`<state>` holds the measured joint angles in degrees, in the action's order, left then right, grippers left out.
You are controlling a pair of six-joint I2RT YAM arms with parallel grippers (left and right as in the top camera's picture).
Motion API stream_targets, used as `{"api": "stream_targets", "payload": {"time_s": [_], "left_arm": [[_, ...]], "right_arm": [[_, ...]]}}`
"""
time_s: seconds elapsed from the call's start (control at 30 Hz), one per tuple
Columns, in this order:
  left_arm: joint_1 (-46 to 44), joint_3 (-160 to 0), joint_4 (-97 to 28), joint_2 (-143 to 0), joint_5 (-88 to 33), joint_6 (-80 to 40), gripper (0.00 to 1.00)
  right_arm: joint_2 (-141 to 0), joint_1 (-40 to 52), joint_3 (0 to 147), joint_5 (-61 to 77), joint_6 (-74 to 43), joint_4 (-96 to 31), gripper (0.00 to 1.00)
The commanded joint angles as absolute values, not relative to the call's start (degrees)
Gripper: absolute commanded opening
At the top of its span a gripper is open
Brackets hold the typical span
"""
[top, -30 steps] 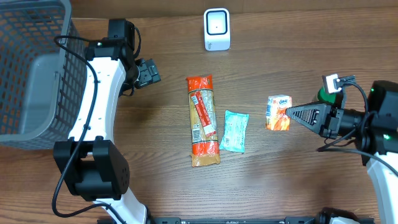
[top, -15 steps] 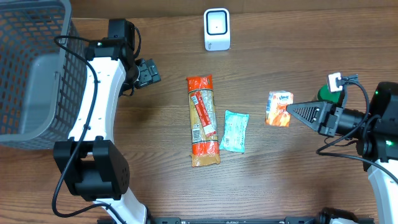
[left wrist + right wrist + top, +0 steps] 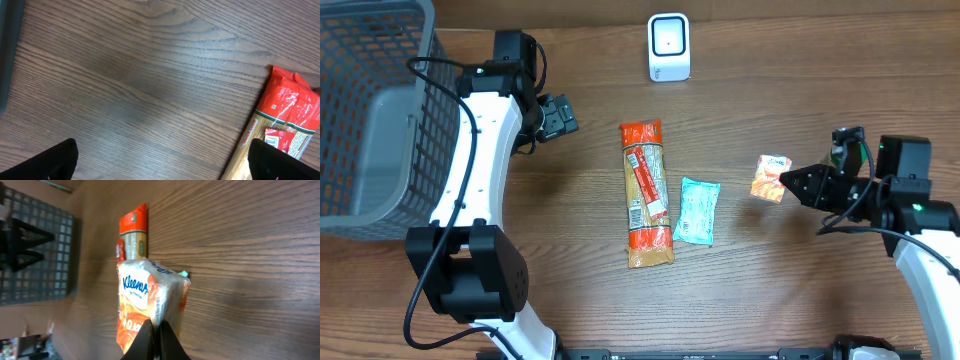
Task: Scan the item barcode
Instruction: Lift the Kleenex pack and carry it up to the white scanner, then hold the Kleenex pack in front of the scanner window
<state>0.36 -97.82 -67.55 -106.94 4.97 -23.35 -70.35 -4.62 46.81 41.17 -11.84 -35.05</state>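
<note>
My right gripper (image 3: 788, 184) is shut on a seam of an orange-and-white Kleenex tissue pack (image 3: 770, 177), held at the right of the table. In the right wrist view the pack (image 3: 147, 305) stands on end just past the closed fingers (image 3: 156, 328), printed side facing the camera. No barcode is readable. A white scanner (image 3: 669, 47) stands at the back centre. My left gripper (image 3: 560, 117) is open over bare wood at the back left; in its wrist view nothing lies between its fingers (image 3: 165, 162).
A long red-and-tan pasta pack (image 3: 646, 195) and a teal packet (image 3: 697, 211) lie mid-table. A grey mesh basket (image 3: 360, 120) fills the left edge. Something green (image 3: 840, 152) sits behind my right arm.
My right wrist has pivoted and its arm lowered, tilting the tissue pack, which now looks smaller and more angled from above. The left arm has not moved.
</note>
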Motion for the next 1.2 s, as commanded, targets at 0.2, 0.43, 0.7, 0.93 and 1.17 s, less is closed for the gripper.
{"api": "stream_targets", "payload": {"time_s": [0.2, 0.43, 0.7, 0.93, 1.17], "left_arm": [[-0.03, -98.74, -67.44, -105.62, 5.06, -22.26, 1.00], [-0.03, -98.74, -67.44, -105.62, 5.06, -22.24, 1.00], [-0.03, -98.74, -67.46, -105.62, 5.06, -22.24, 1.00], [-0.03, -98.74, -67.46, -105.62, 5.06, -22.24, 1.00], [-0.03, -98.74, -67.46, -105.62, 5.06, -22.24, 1.00]], "right_arm": [[-73.08, 2.83, 63.77, 30.50, -16.75, -42.48, 0.03], [-85.45, 10.81, 94.11, 18.09, -16.47, -62.15, 0.03], [-108.99, 17.52, 135.00, 10.13, -16.05, -75.99, 0.03], [-120.07, 21.82, 138.32, -4.95, -4.89, -66.89, 0.04], [-129.36, 23.57, 137.95, -7.70, 10.81, -58.65, 0.04]]}}
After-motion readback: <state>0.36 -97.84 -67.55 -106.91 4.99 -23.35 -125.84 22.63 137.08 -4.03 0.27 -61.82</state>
